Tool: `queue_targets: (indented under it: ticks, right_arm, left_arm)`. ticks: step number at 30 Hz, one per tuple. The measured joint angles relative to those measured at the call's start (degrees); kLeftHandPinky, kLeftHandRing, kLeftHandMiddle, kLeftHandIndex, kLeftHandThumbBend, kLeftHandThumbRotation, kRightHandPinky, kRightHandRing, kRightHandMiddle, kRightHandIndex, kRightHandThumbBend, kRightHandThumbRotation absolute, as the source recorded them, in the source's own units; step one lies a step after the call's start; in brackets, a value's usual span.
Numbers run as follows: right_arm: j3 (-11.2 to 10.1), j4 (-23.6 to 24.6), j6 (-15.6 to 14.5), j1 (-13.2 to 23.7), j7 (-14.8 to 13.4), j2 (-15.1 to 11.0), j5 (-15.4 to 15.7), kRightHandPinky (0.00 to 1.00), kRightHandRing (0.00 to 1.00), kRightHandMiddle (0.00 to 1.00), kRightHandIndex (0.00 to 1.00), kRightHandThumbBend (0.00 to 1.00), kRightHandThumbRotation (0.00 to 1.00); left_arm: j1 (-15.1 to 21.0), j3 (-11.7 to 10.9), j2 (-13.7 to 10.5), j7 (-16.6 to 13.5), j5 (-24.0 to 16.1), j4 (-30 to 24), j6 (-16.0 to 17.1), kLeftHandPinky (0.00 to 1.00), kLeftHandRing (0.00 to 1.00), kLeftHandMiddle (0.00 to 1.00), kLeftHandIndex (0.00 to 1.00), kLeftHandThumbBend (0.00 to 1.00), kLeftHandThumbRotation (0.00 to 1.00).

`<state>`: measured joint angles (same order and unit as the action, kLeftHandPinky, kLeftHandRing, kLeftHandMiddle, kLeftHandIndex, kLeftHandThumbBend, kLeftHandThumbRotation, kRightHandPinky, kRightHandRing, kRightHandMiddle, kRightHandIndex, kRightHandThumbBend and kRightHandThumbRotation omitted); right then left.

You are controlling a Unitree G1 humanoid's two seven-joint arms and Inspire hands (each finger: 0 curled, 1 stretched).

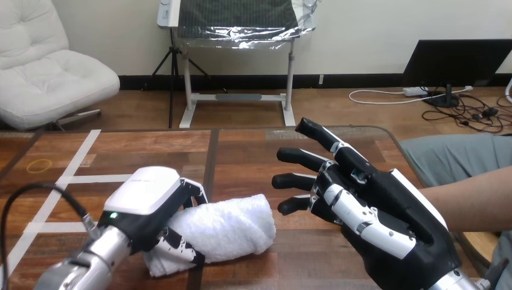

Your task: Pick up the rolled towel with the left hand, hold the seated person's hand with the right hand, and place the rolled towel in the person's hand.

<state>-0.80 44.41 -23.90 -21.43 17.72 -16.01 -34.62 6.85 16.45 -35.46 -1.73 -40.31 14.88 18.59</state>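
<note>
The rolled white towel (232, 226) lies on the wooden table (253, 151) in front of me, left of centre. My left hand (148, 196) covers the towel's left end, with fingers (194, 188) curled over its top and the thumb (181, 246) against its near side. My right hand (386, 226) hovers to the right of the towel, palm facing me, fingers straight and spread toward the left. The person's forearm (474, 205) reaches in from the right edge and passes behind my right hand, which hides the person's hand. I cannot tell whether the two touch.
White tape lines (78, 158) cross the table's left part. A yellow rubber band (40, 164) lies at the far left. The table's rounded right edge (398, 142) runs close to the person's lap.
</note>
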Motion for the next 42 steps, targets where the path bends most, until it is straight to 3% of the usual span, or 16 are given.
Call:
queue_targets:
  ticks: [19, 42]
  right_arm:
    - [0.1, 0.0, 0.0, -0.7, 0.0, 0.1, 0.0, 0.58, 0.74, 0.85, 0.96, 0.00, 0.00]
    - [0.3, -1.6, 0.0, -0.3, 0.1, 0.3, 0.2, 0.57, 0.73, 0.85, 0.96, 0.00, 0.00]
  left_arm:
    - [-3.4, -0.9, 0.7, -4.7, -0.2, -1.1, 2.3, 0.35, 0.39, 0.48, 0.55, 0.52, 0.00]
    - [-5.0, -0.9, 3.0, -9.8, -0.4, -1.1, 3.0, 0.36, 0.40, 0.47, 0.55, 0.52, 0.00]
